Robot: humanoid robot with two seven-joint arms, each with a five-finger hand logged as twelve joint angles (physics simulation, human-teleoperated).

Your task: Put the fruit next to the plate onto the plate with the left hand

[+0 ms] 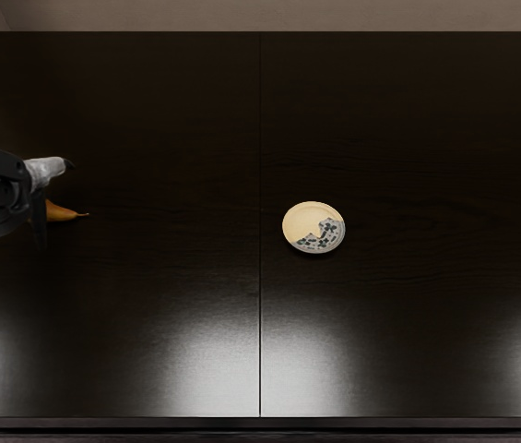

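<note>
Left hand [44, 172] pokes in low at the desk's [149, 323] edge, right over the pear [65, 214], which lies well left of the plate [313, 227]. Whether the hand is gripping, I can't tell.

Only one view, from the head. Looks down at a slant from above the near edge of the dark table [149, 351], facing its far edge and the pale strip of wall [260, 14] beyond. Sits high and well back: fills the frame from left to right with table top, with the plate [301, 221] small, just right of the middle.
</note>
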